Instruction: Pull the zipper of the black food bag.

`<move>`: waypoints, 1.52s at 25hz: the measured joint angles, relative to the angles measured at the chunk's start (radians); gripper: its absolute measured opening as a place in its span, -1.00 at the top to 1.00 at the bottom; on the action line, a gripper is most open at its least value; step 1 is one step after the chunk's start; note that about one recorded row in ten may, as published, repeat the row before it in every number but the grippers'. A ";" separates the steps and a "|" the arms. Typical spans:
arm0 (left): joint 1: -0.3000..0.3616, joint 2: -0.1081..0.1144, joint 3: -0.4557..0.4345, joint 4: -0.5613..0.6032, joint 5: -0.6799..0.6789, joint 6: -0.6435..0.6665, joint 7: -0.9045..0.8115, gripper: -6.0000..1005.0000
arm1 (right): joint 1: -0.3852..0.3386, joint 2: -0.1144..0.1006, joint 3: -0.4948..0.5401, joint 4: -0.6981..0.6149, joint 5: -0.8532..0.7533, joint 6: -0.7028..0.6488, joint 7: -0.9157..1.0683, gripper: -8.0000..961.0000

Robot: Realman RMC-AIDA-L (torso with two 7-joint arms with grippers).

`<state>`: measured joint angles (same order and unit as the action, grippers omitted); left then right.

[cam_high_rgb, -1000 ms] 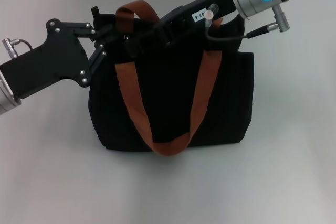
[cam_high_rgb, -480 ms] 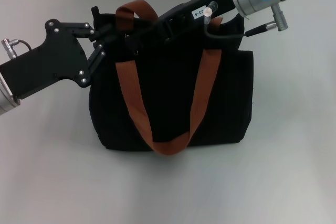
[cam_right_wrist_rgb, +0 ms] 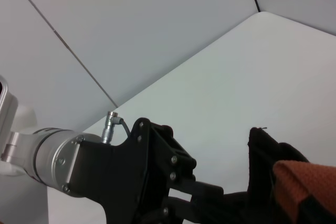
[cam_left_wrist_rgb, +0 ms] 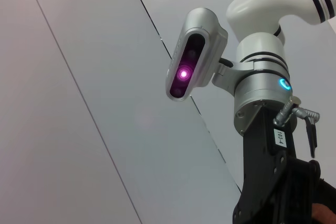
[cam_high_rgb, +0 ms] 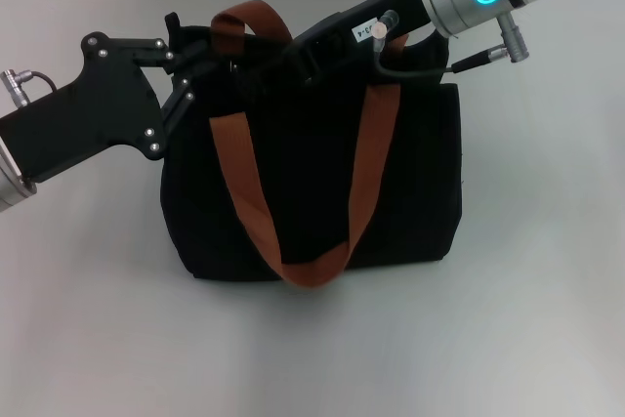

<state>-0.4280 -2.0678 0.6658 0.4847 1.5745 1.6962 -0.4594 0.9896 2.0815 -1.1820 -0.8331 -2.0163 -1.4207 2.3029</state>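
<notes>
Shifted slightly left: boxy fabric black food bag (cam_high_rgb: 312,183); both grippers' jaws obscured, state unclear.

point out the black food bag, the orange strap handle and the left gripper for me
black food bag (cam_high_rgb: 410,183): head view, on its front fabric panel.
orange strap handle (cam_high_rgb: 239,187): head view, on the front strap's left run.
left gripper (cam_high_rgb: 190,56): head view, at the bag's upper left corner, on the finger linkage.
</notes>
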 joint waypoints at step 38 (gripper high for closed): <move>0.001 0.000 0.000 -0.003 -0.003 0.004 0.008 0.85 | -0.005 0.000 0.010 -0.009 0.023 -0.025 -0.012 0.58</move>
<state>-0.4266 -2.0677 0.6658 0.4816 1.5714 1.7002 -0.4509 0.9843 2.0818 -1.1720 -0.8421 -1.9937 -1.4460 2.2906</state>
